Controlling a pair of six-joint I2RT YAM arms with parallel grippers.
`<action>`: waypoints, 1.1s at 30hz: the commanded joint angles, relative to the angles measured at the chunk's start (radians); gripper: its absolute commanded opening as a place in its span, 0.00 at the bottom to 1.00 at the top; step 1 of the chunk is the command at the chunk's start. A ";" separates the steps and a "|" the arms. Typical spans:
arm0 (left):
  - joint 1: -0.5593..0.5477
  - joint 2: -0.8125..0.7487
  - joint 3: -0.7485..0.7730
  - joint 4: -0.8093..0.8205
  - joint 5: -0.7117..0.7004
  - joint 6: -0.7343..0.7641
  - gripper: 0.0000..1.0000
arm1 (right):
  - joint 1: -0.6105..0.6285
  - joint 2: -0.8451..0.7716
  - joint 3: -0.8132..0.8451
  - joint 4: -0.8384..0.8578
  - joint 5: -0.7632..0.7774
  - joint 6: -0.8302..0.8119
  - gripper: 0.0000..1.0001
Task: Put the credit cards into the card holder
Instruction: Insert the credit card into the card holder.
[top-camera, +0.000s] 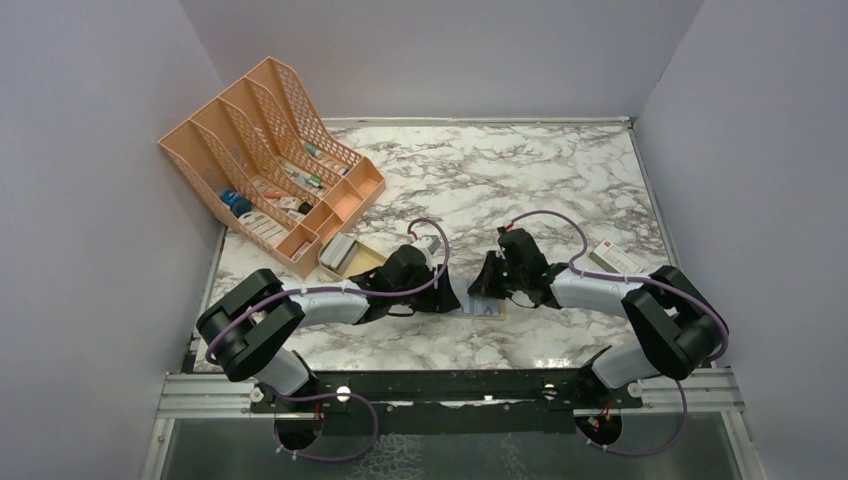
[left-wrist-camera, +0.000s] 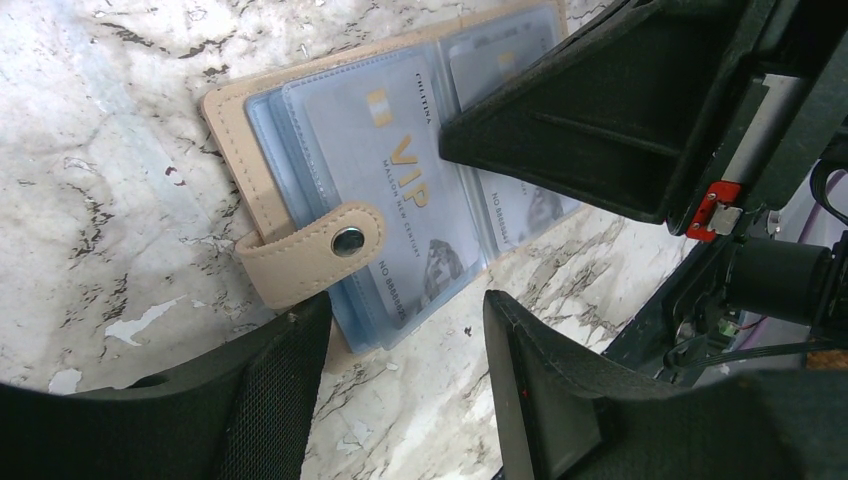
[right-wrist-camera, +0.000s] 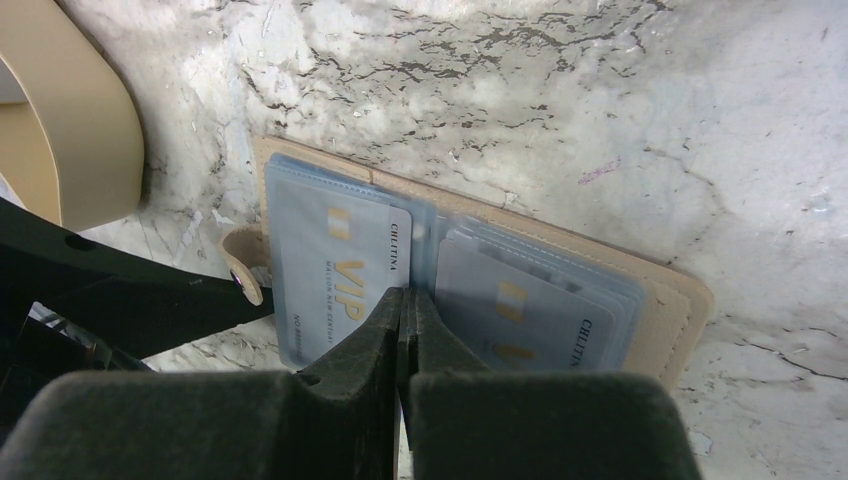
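Marble top (top-camera: 560, 180), open card holder (left-wrist-camera: 300, 255): left end effector (left-wrist-camera: 405, 320) spread beside; right end effector (right-wrist-camera: 405, 300) closed, maybe pinching it.

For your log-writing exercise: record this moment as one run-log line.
card holder: open on table | cards: inside holder | left pincer: open, beside strap | right pincer: shut, tip on holder's middle

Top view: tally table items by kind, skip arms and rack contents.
Rack: 1
Dish: 1
Boxes: 2
Card holder: 1
Total: 5
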 joint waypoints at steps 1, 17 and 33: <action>0.002 -0.013 0.014 0.042 0.003 -0.014 0.59 | 0.005 0.032 -0.048 -0.067 0.057 -0.015 0.01; 0.001 -0.088 0.000 -0.002 -0.034 -0.032 0.58 | 0.006 0.041 -0.051 -0.060 0.056 -0.017 0.01; 0.001 -0.034 0.013 0.022 -0.014 -0.035 0.58 | 0.007 0.048 -0.049 -0.055 0.052 -0.015 0.01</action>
